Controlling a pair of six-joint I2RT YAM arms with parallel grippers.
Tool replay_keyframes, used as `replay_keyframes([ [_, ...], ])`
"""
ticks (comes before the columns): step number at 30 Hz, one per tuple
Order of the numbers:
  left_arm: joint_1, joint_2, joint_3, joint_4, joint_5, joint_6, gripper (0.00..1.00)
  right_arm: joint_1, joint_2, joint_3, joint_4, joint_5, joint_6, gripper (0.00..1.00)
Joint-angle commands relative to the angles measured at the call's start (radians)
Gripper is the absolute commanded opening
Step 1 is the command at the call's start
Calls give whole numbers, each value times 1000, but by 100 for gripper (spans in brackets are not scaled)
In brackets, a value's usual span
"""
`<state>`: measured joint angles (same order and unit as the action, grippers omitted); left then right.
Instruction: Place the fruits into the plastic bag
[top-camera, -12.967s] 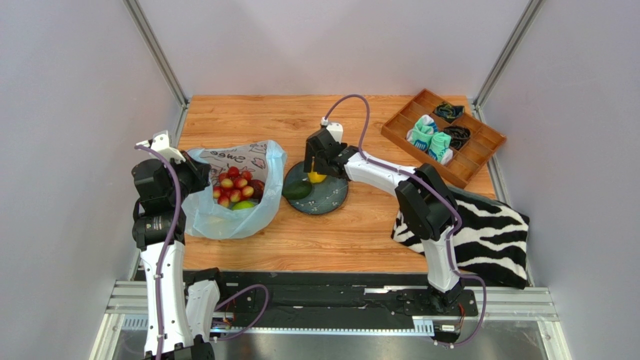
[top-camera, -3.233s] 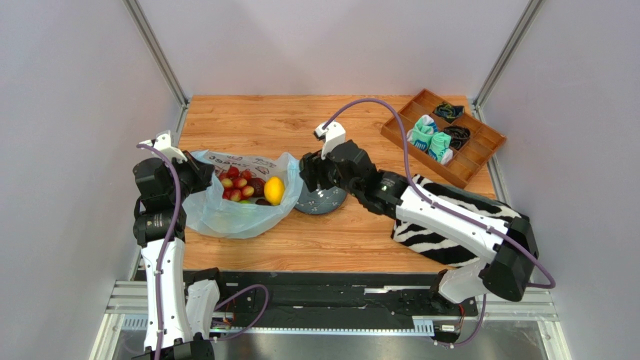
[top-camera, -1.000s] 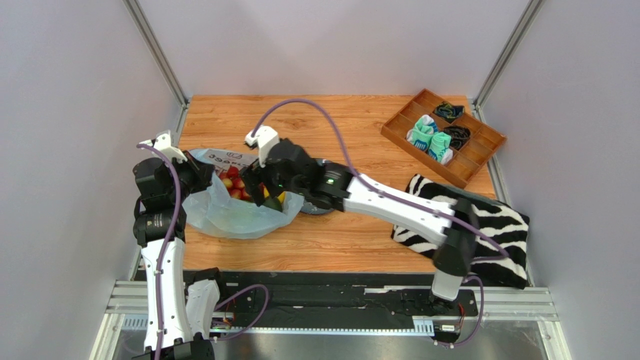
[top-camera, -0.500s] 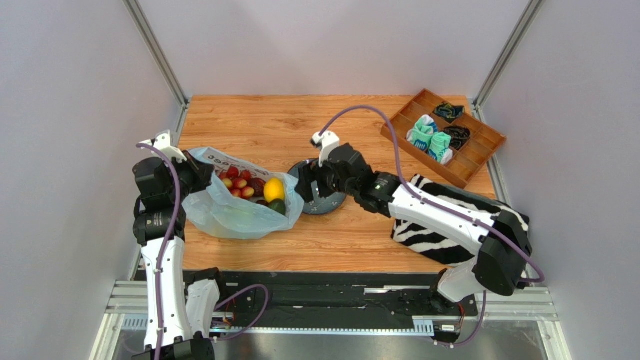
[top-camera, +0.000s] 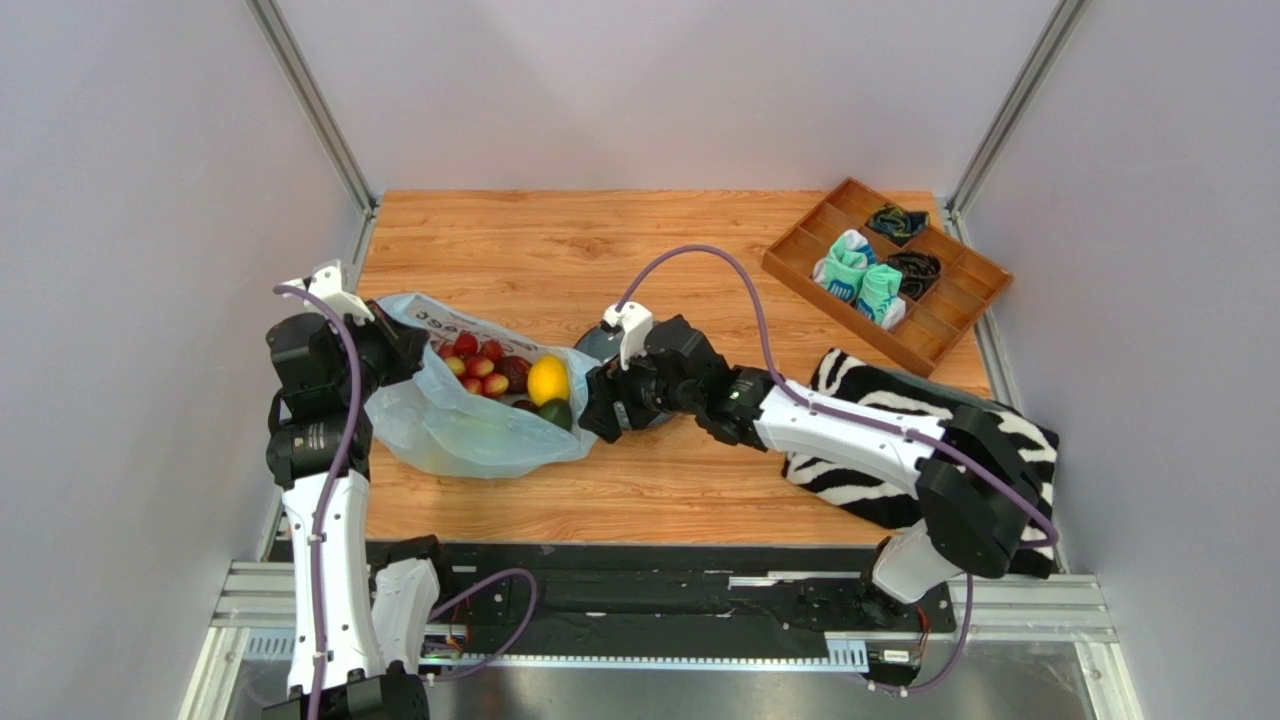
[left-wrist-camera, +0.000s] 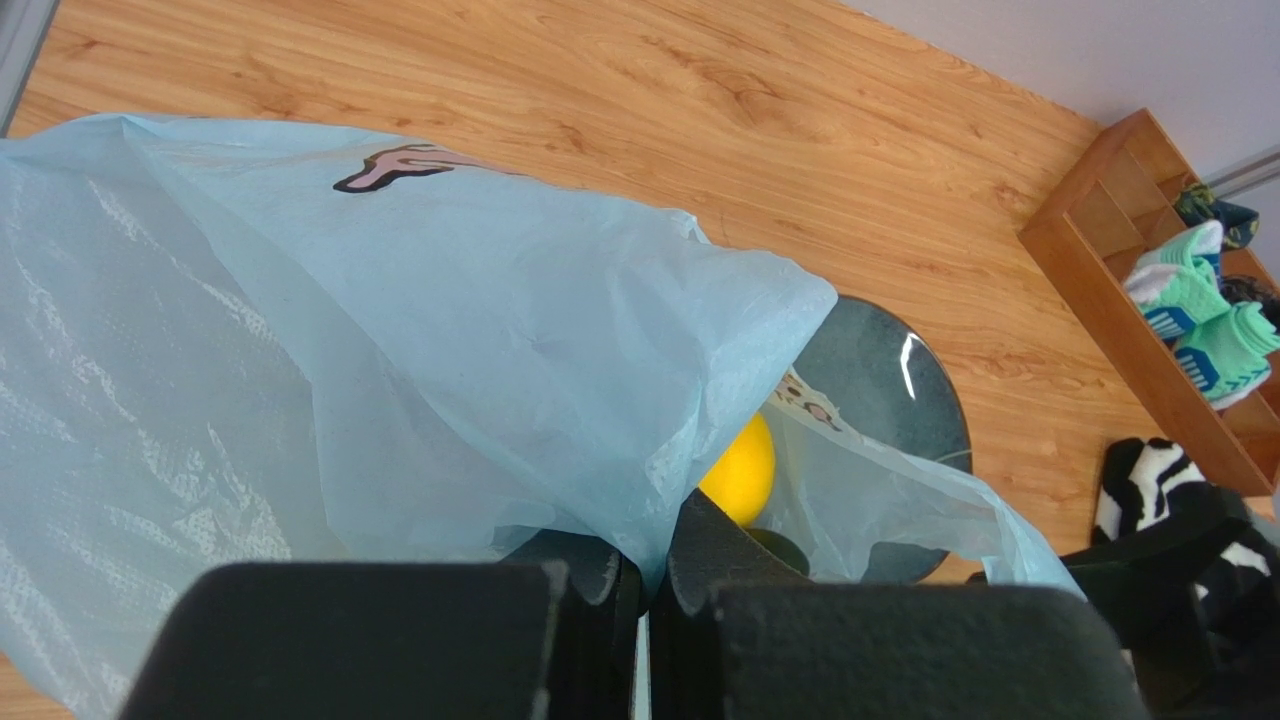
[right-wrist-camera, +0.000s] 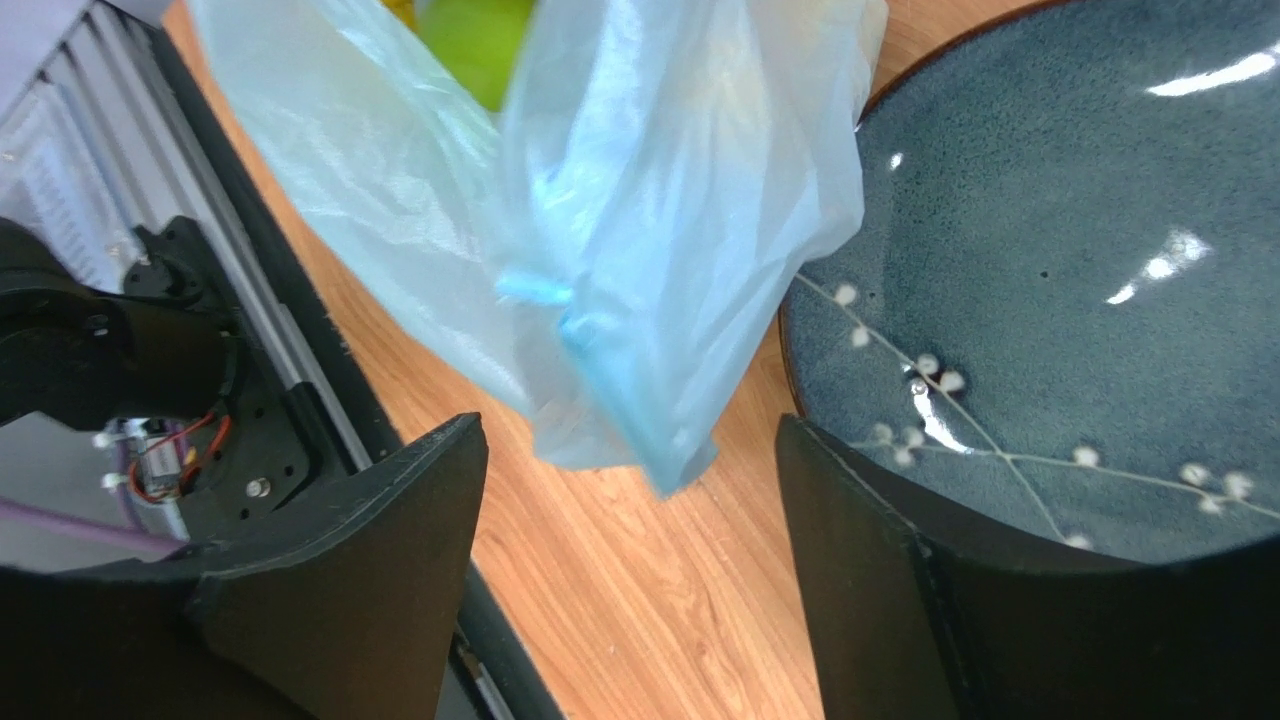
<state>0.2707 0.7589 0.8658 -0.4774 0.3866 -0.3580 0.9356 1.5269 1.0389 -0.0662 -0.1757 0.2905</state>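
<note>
Now, left end effector (left-wrist-camera: 649, 563) clenched on plastic bag (left-wrist-camera: 376, 375) (print seemingly illegible), right end effector (right-wrist-camera: 624, 480) released

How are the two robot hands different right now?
The left gripper is shut, pinching the plastic bag; the right gripper is open and grips nothing. The left one is at the bag's left edge, the right one beside the plate. Both have black fingers.

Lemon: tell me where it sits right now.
In the top view the lemon lies inside the bag on the left of the table, at the bag's open mouth, beside the red fruits and a dark green fruit.
</note>
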Motion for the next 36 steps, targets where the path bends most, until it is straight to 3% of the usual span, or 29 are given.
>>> replay_keyframes([
  [1,7,3,-1,30,8,-6,0,2,105,78,57,-12,-46,70],
  [2,7,5,-1,34,11,-6,0,2,122,91,55,-13,-60,62],
  [3,9,6,-2,33,11,-7,0,0,156,134,34,-15,-70,49],
  [5,7,14,-7,39,12,-12,0,0,183,194,-13,-22,-77,35],
  [6,7,19,-7,40,12,-12,0,0,191,223,-64,-30,-80,18],
  [8,7,46,-1,40,6,-10,0,2,185,315,-99,-51,-82,1],
  [15,30,100,245,-110,-164,4,0,19,96,640,-162,-56,-50,0],
  [21,32,80,443,-231,-434,103,0,19,222,918,-262,-42,-50,0],
  [27,32,63,431,-231,-462,119,0,17,294,974,-260,-58,-21,0],
  [36,33,134,259,-159,-496,113,0,17,340,928,-273,-38,9,0],
])
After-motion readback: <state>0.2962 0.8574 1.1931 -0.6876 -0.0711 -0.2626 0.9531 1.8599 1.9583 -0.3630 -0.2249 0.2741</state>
